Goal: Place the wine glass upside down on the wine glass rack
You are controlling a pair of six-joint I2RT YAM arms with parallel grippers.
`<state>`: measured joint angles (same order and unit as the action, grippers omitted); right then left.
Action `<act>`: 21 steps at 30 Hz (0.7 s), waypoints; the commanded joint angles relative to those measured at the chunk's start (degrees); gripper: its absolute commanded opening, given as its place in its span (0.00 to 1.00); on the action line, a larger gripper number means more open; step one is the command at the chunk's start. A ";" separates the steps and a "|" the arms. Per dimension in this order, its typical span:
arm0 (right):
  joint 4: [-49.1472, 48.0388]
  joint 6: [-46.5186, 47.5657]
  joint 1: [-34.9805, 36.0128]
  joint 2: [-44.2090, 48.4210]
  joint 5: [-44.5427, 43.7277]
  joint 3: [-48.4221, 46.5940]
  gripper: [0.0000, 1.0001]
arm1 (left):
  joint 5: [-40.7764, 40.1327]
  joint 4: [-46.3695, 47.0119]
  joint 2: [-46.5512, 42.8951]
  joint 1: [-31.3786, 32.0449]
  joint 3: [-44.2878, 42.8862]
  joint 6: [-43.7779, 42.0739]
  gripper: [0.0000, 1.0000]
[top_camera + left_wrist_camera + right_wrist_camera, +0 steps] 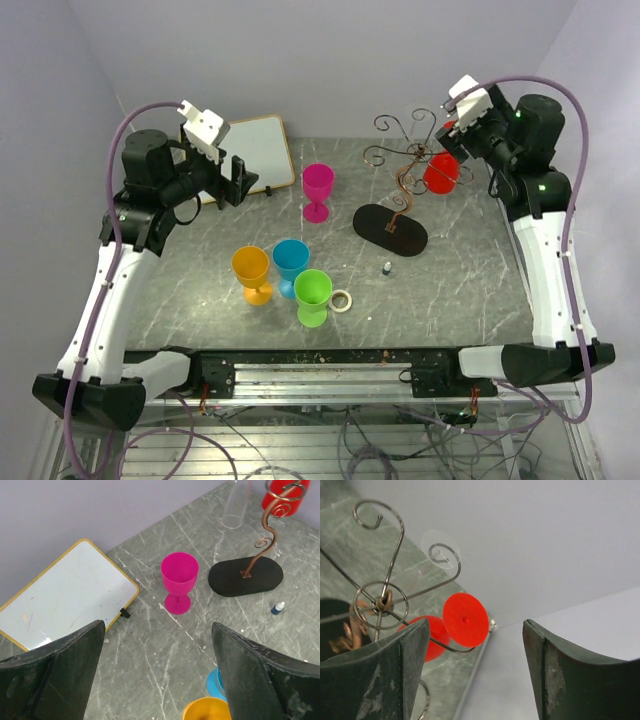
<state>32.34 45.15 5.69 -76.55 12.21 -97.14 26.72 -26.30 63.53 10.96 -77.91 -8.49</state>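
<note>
Right gripper (475,622): jaws spread wide, gripping nothing! Just ahead of it, in line with the gap and touching neither finger, the red wine glass (465,619) hangs foot up, bowl down on a hook arm of the wine glass rack (381,600). The rack's hub sits out beyond one finger. Over to the left gripper (159,626): wide open too, empty, raised above the table (150,670), well apart from the glass. A magenta goblet (179,582) stands ahead of it, the rack farther off.
</note>
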 commanded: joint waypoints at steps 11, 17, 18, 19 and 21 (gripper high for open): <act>4.00 -21.98 -1.22 11.24 -6.30 3.79 1.00 | -1.70 2.83 16.48 -0.33 -6.67 9.62 0.96; 9.96 -20.42 -7.98 14.77 8.25 6.87 1.00 | -0.14 6.16 23.71 0.91 -8.15 14.76 0.90; 10.20 -20.78 -9.07 15.03 9.93 7.23 1.00 | -0.55 6.01 25.06 1.48 -9.12 14.81 0.90; 10.42 -21.13 -9.83 15.18 10.77 7.54 1.00 | -0.94 5.67 26.59 2.04 -10.36 14.77 0.89; 10.63 -21.41 -10.71 15.54 11.45 8.27 1.00 | -1.53 5.00 30.29 3.44 -12.82 14.69 0.88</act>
<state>40.47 24.97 -3.11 -61.56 17.34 -90.21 24.86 -23.57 89.67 12.19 -85.80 4.32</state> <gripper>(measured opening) 0.994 0.891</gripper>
